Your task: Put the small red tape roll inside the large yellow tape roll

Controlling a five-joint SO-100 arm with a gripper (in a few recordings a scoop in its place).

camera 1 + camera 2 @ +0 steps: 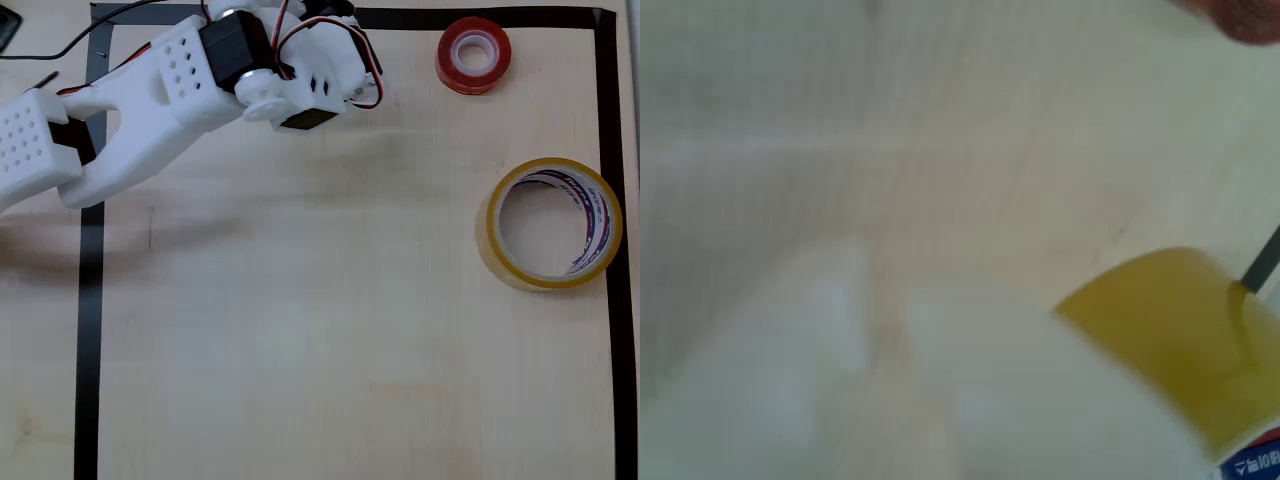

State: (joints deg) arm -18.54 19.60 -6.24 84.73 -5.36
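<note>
1. The red roll [473, 55] lies flat on the surface [320, 350] near the top right corner of the black tape border [90, 330], overhead view.
2. The yellow roll [553, 224] lies below it, apart, by the right border strip.
3. The arm [170, 85] reaches in from the upper left; its fingers [345, 85] are well left of both rolls, holding nothing.
4. In the wrist view the fingers [890, 400] are a white blur; how far apart they stand cannot be told.
5. There the yellow roll [1180, 340] sits just right of them.
</note>
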